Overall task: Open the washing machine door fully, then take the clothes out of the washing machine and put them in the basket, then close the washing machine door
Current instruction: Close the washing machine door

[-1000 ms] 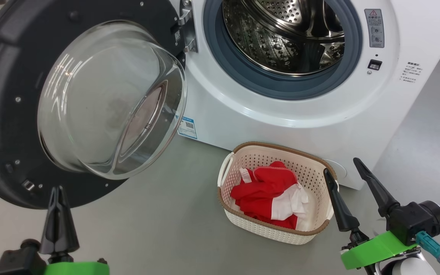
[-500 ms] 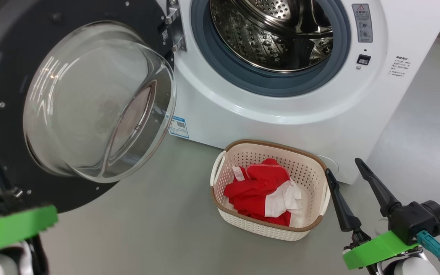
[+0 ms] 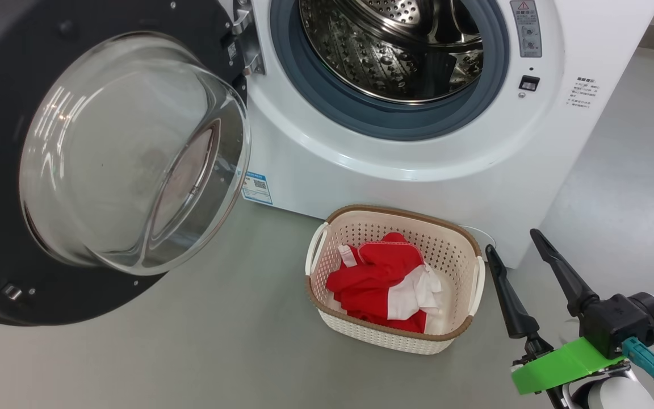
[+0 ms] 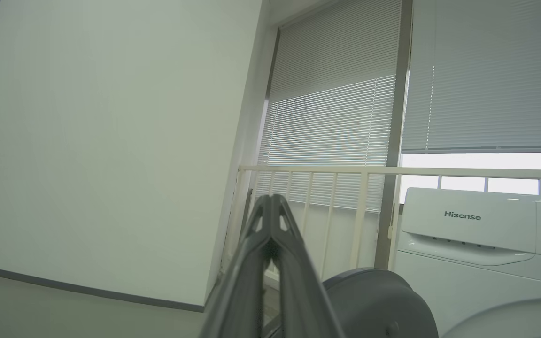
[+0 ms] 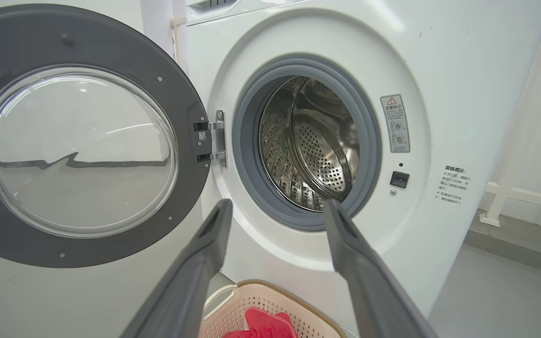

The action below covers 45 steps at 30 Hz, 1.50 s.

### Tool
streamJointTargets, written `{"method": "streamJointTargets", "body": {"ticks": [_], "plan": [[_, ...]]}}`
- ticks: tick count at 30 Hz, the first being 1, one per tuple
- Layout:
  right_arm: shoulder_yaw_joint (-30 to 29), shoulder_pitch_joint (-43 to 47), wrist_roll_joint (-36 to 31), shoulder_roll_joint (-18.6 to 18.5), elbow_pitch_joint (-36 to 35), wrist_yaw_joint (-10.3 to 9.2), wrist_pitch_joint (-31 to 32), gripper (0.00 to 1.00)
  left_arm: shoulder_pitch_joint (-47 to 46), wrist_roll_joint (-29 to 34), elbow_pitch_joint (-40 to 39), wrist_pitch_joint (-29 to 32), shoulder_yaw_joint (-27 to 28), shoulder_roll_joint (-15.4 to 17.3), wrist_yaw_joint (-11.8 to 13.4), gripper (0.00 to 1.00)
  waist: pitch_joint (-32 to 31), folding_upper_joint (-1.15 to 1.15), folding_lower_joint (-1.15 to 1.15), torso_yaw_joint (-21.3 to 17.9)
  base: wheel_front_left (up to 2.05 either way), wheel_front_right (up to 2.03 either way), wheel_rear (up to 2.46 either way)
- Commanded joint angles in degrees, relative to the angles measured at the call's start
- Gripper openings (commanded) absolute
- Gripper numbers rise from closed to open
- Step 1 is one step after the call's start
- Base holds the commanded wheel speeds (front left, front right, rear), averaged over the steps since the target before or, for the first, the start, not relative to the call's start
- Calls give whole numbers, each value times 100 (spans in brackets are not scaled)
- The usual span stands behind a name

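Count: one washer [image 3: 395, 165], one door [image 3: 122, 153], one basket [image 3: 384, 338], one heap of red-and-white clothes [image 3: 372, 278] (garments in it cannot be counted), two grippers. Door stands wide open at 9 o'clock of the steel drum [image 3: 389, 45], with a black rim and clear bulging glass. The cream, brown-rimmed basket sits on the floor at 6 o'clock of the drum with the clothes inside. Right gripper [image 3: 512, 241] is spread and empty just beside the basket at its 3 o'clock; left gripper [image 4: 271, 202] has its fingers pressed together.
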Motion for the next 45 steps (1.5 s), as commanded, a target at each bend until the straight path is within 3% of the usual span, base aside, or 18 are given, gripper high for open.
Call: {"method": "streamJointTargets", "body": {"ticks": [1,7,12,22,35,45], "plan": [[98,-186,43,-75,-130,20,-37,100,-307,-116,216,-21,314,344,-58,0,-10,0,0,-17,0,0,0],[98,-170,32,-75,-122,20,-37,100,-1072,-892,1747,37,904,578,-270,0,-22,0,0,-65,0,0,0],[103,-160,26,-86,-113,20,-37,100,-1548,-1427,2646,497,1181,742,-350,0,-12,0,0,-82,0,0,0],[145,-134,33,-71,-92,20,-37,100,-2371,-2542,4211,2292,1729,1204,-413,0,-59,0,0,-179,0,0,0],[177,-90,52,-78,-111,20,-37,100,-2410,-2858,4754,3742,1571,1475,-814,0,-5,0,0,-334,0,0,0],[191,-45,60,-34,-114,20,-37,100,-2210,-3046,4741,4130,1537,1354,-981,0,21,0,0,-292,0,0,0]]}}
